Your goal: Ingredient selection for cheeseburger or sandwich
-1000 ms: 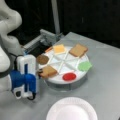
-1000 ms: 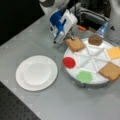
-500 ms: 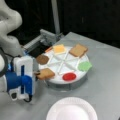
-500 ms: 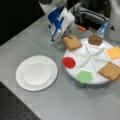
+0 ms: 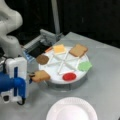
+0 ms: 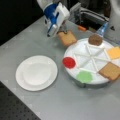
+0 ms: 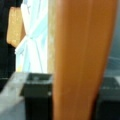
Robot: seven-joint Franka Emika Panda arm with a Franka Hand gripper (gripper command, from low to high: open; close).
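Gripper (image 5: 30,75) at tray (image 5: 75,65) edge, jaws pinching a bread square (image 5: 41,75) by its side, lifted flat to carry. Plate (image 6: 27,81) bare; no burger pile yet.

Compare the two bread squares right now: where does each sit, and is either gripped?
The near bread square is clamped in the gripper, hanging past the rim of the white divided tray; the far bread square lies free in its tray compartment. In a front view the gripped one sits beside the gripper, while the free one is on the tray's opposite side. Both are tan, flat, square.
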